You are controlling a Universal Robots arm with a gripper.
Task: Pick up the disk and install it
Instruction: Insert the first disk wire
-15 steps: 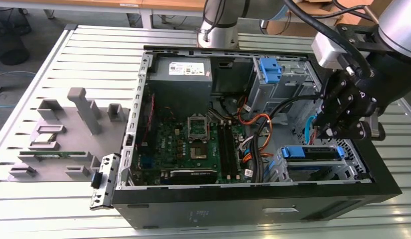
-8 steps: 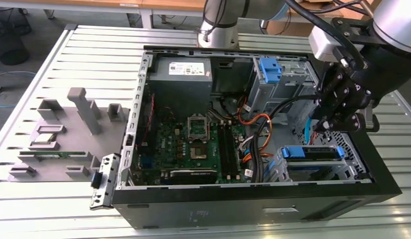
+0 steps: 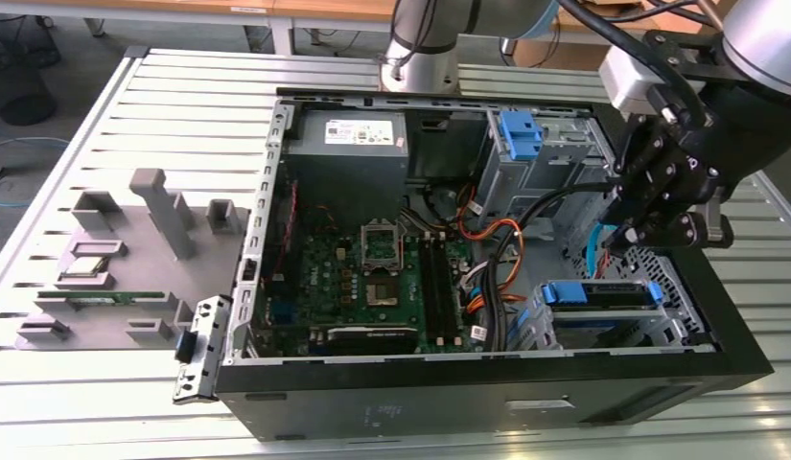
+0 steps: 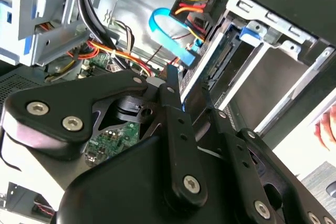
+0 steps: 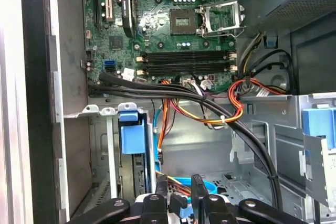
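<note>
Gripper (image 5: 178, 181) narrow, empty, near disk (image 5: 129, 136) seated in bay (image 5: 103, 112); black cables (image 5: 184, 95) crossing alongside.

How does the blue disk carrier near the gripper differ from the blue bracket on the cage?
The disk carrier lies wide and flat; the blue bracket stands narrow and upright on the cage, higher in the exterior view. Both are blue plastic.
</note>
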